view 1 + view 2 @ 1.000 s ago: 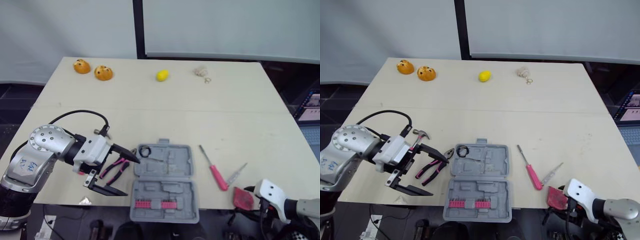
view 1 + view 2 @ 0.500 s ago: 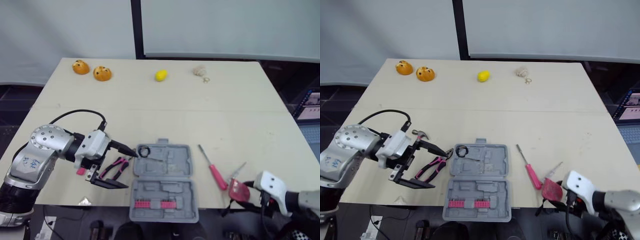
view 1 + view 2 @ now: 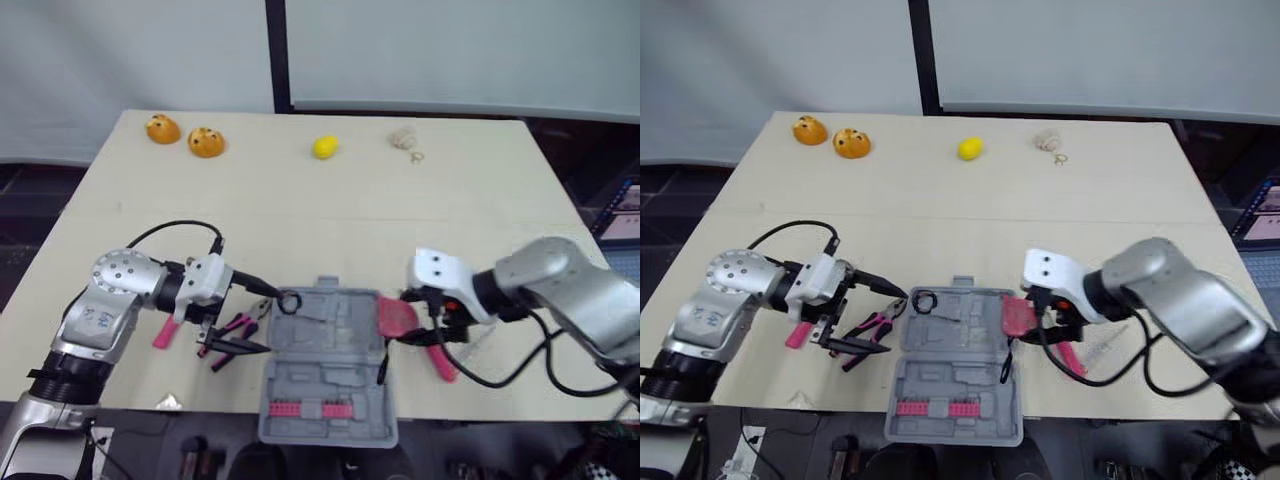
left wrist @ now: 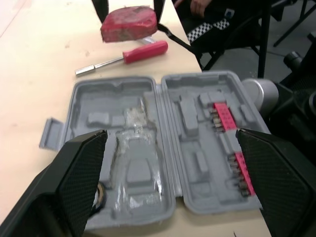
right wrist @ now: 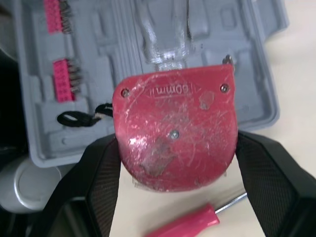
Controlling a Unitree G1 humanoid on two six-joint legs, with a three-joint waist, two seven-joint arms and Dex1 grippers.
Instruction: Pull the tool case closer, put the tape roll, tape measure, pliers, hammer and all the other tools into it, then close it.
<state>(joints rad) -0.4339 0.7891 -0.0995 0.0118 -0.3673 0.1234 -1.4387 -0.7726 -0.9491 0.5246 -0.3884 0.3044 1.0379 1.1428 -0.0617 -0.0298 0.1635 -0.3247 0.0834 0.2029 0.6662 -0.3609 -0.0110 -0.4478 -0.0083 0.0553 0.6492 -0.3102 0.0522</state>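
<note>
One tool case [image 3: 320, 388], one tape measure [image 5: 173, 138], one pair of pliers [image 3: 232, 329], one hammer [image 3: 163, 334], one screwdriver [image 4: 143, 52], one lemon [image 3: 324, 148] — and two bread buns [image 3: 162, 130] [image 3: 206, 143].

Pale wood table [image 3: 480, 220]; white panels [image 3: 450, 50] behind, split by dark post [image 3: 277, 55]; dark floor [image 3: 30, 200] either side.

Red plastic shell of tape measure [image 5: 174, 133] being seen scuffed and scratched, small metal screws set in it. Tool case [image 4: 163, 143] being shown as grey moulded plastic, matt. Screwdriver [image 4: 122, 58] being seen with glossy pink plastic handle, bare metal shaft. Table [image 3: 330, 215] being shown pale, matt, wood-like.
</note>
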